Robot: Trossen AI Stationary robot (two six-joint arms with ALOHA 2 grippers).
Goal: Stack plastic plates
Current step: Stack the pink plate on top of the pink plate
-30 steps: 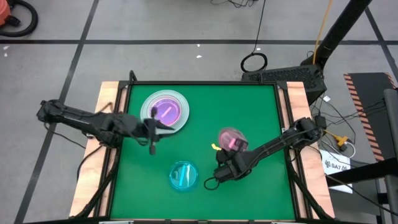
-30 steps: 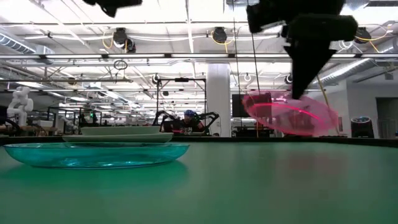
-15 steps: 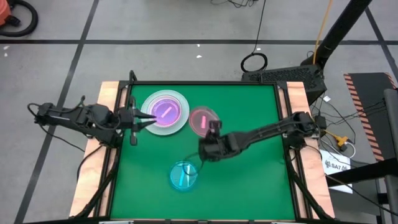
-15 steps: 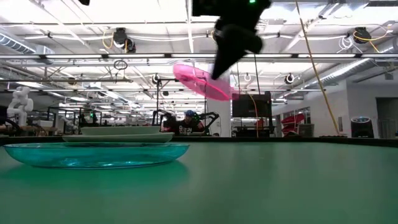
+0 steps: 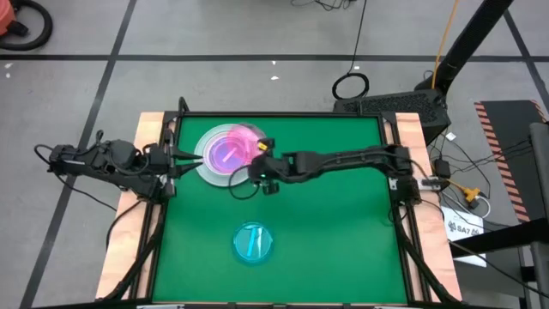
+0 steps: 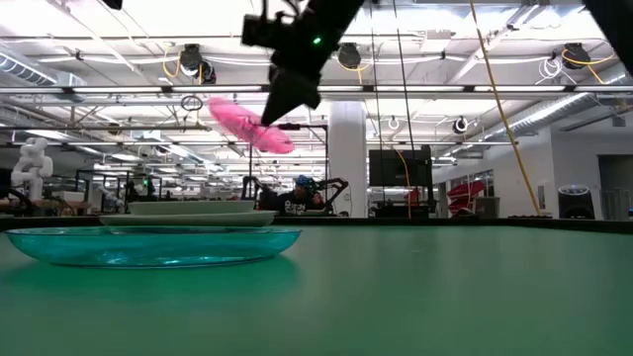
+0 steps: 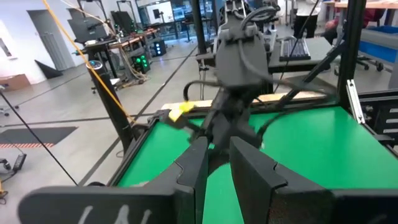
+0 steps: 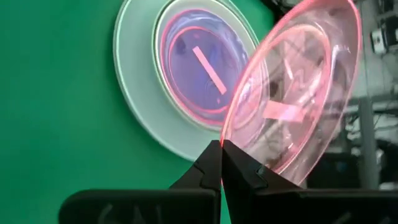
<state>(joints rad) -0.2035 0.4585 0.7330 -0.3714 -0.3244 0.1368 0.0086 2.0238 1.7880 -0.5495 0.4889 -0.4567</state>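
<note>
A translucent pink plate (image 5: 244, 137) hangs tilted over the stack at the table's far left, held by my shut right gripper (image 8: 221, 149). The stack (image 5: 219, 159) is a pale large plate lying flat on the table with a violet-looking translucent plate (image 8: 199, 71) in it. A translucent cyan plate (image 5: 253, 242) lies flat near the table's front edge. My left gripper (image 5: 193, 157) is at the left edge beside the stack, empty, with a narrow gap between its fingers (image 7: 193, 165). My right gripper pinches the pink plate's rim (image 8: 231, 134) between its two fingers, on the side of the plate nearest the arm. The fingers come from the table's right, slanting down. The plate is lifted clear and tilted (image 6: 247, 124) above the stack.
The green mat (image 5: 343, 223) is bordered by wooden side strips (image 5: 150, 129). The right arm (image 5: 343, 160) reaches across the table's far half. In the low view the cyan plate (image 6: 153, 245) stands in front of the stack (image 6: 188, 213).
My right gripper has carried the pink plate up and toward the table's far left, from the middle right to above the stack; the plate stays tilted and clear of the table. My left gripper has drawn back from the stack toward the left edge.
</note>
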